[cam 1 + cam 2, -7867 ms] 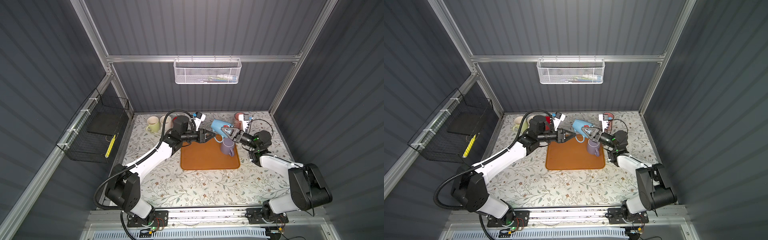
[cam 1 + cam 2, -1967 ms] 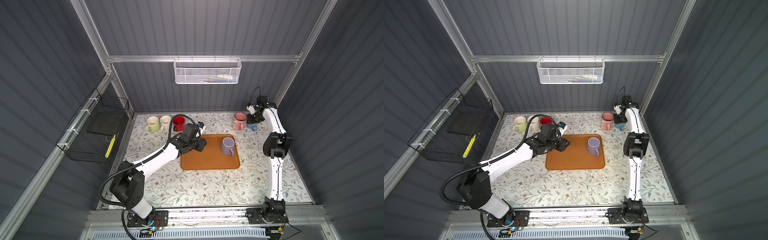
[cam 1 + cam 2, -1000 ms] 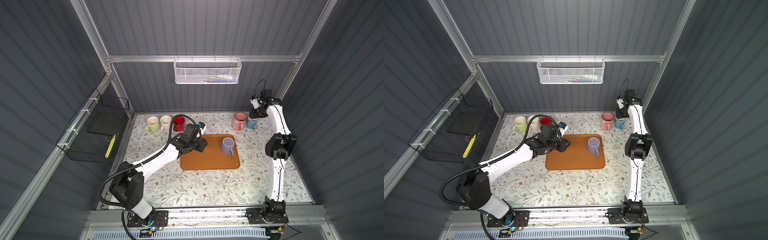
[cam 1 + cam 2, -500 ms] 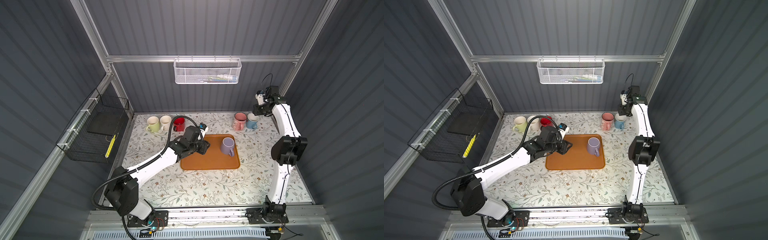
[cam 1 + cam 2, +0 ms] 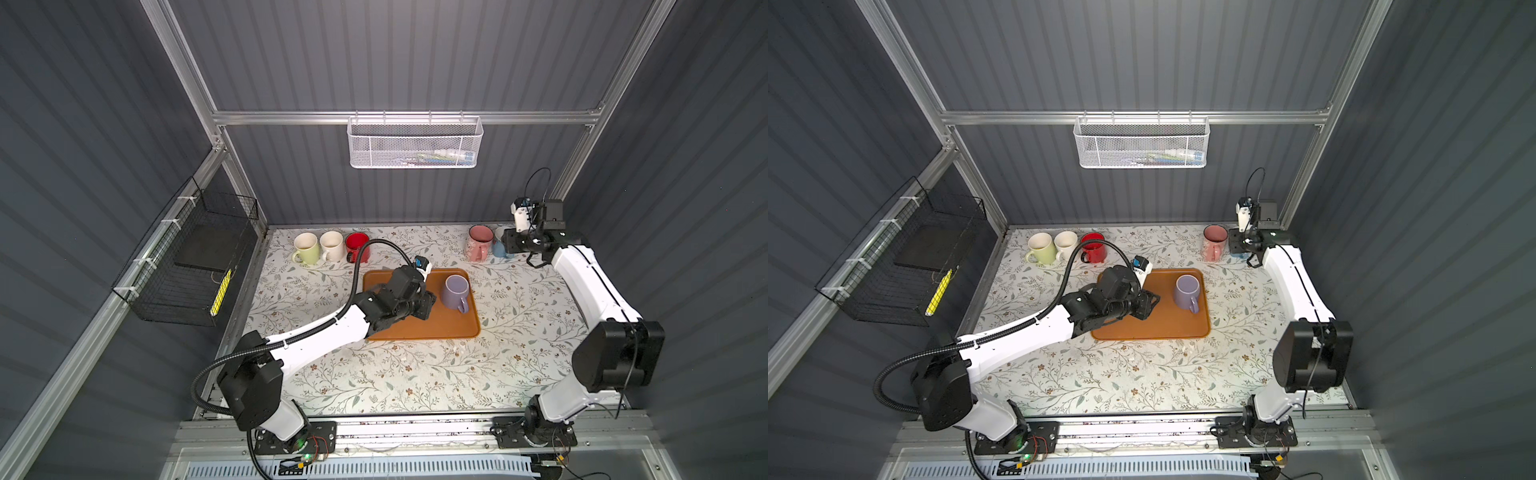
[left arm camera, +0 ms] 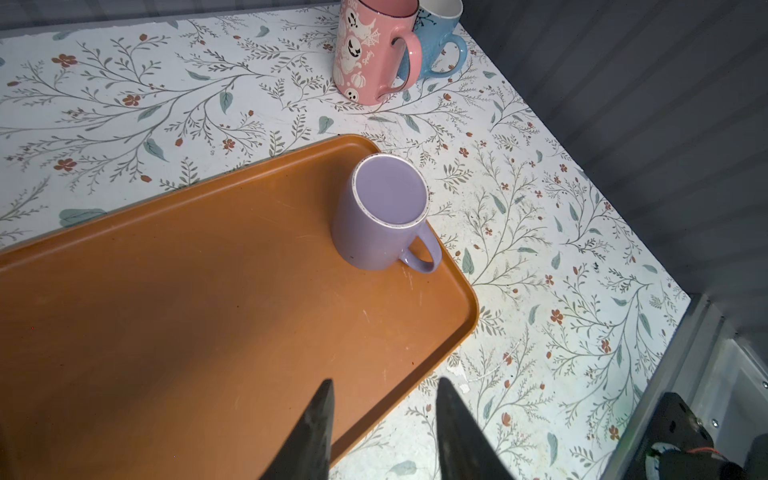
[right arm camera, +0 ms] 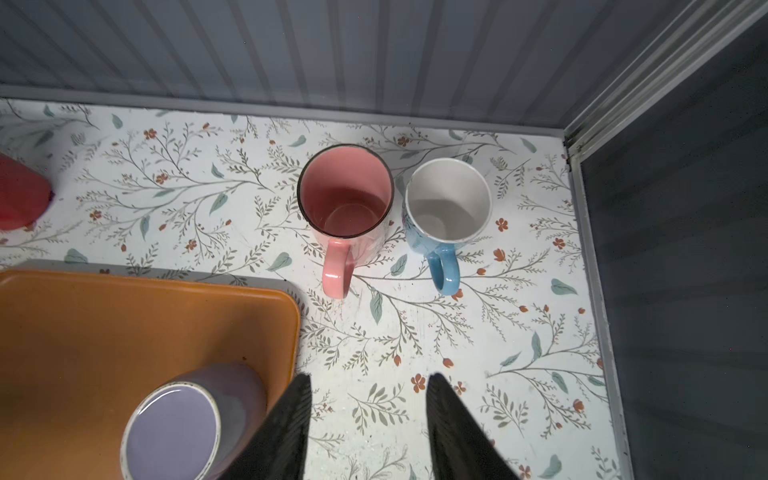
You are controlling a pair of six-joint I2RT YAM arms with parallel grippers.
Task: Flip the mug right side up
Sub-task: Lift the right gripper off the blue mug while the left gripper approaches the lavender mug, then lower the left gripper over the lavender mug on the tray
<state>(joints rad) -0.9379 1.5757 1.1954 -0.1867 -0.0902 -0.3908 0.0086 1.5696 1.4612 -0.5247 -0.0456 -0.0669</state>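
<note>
Inverted lilac ceramic mug point(image 6: 386, 216), at the edge of the orange plastic tray point(image 6: 166, 311): may be toppled off if gripped off-centre; left gripper point(image 6: 385, 382) and right gripper point(image 7: 370, 378) part-open, empty.

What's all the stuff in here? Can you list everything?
purple mug: one, purple, upside down on the tray
tray: one, orange, middle of the table
pink mug: one, pink, back right, upright
blue mug: one, blue, beside the pink mug, upright
green mug: one, pale green, back left
white mug: one, white, between green and red mugs
red mug: one, red, back left
white basket: one, white, back wall
black basket: one, black, left wall
table: one, flowery white, under everything
left end effector: one, black, open, over the tray
right end effector: one, black, open, near pink and blue mugs
</note>
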